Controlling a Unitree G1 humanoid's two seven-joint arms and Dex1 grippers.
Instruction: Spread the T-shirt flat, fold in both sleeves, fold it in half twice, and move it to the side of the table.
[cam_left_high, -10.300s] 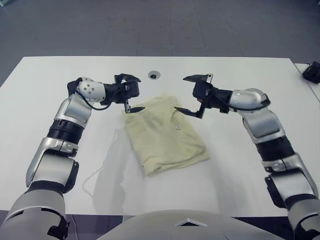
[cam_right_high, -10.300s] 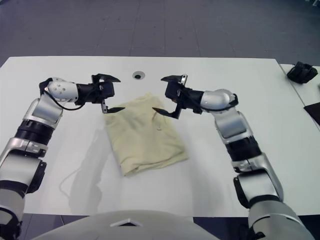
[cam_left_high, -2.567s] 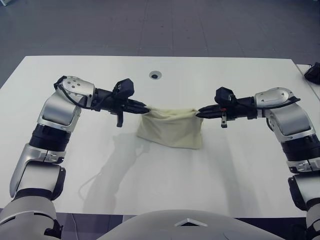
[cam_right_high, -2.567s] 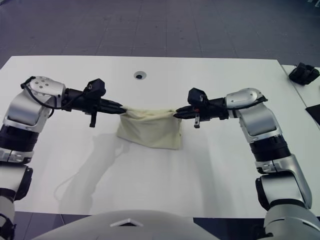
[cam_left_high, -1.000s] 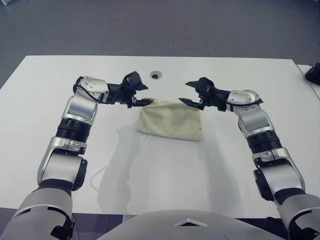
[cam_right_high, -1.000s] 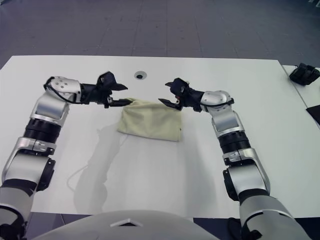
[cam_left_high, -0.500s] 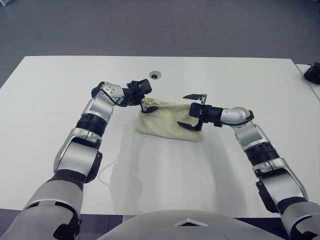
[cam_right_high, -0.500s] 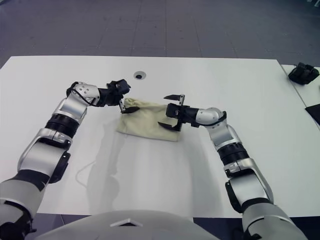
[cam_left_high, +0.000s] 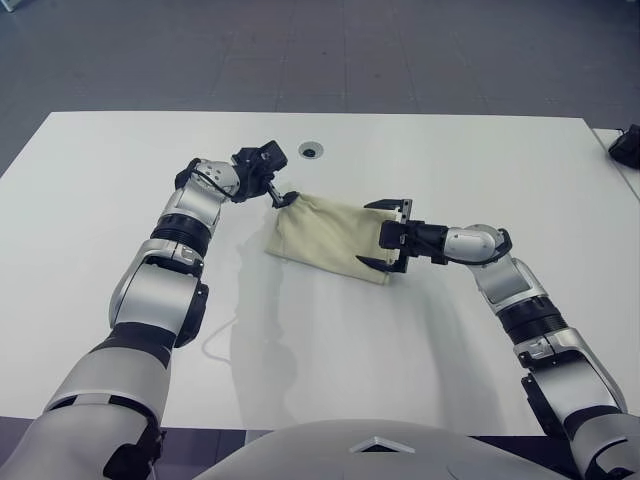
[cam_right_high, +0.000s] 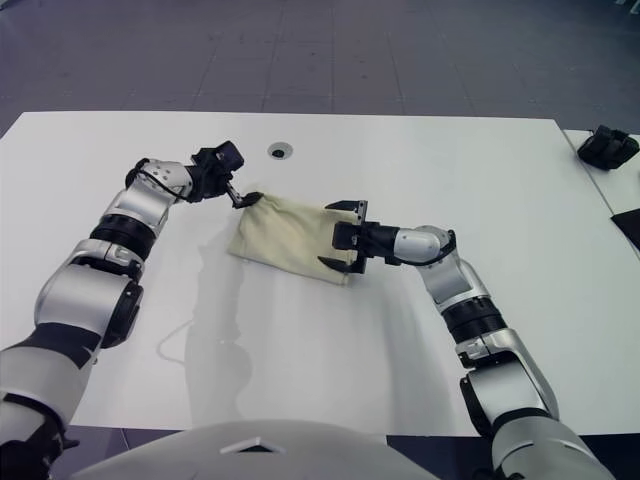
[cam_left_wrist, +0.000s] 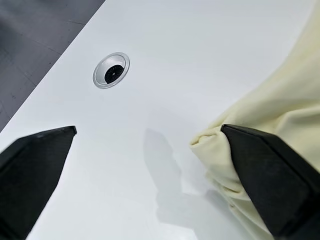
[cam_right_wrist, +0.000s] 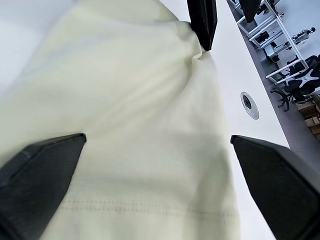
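Observation:
The pale yellow T-shirt (cam_left_high: 328, 236) lies folded into a small rectangle at the middle of the white table (cam_left_high: 450, 150). My left gripper (cam_left_high: 278, 181) is open at the shirt's far left corner, and one finger (cam_left_wrist: 272, 177) touches the bunched cloth (cam_left_wrist: 280, 90) there. My right gripper (cam_left_high: 380, 234) is open at the shirt's right edge, its fingers standing one on each side of that edge. In the right wrist view the shirt (cam_right_wrist: 140, 90) lies between the spread fingers of the right gripper (cam_right_wrist: 158, 136).
A round cable hole (cam_left_high: 311, 151) sits in the table just beyond the shirt. A black object (cam_left_high: 625, 145) lies at the far right edge. Bare tabletop stretches to the left, right and front of the shirt.
Both grippers lifted the folded shirt by its corners, laid it down and let go. In the last half second the right gripper moved down at the shirt's right edge, and the shirt turned slightly.

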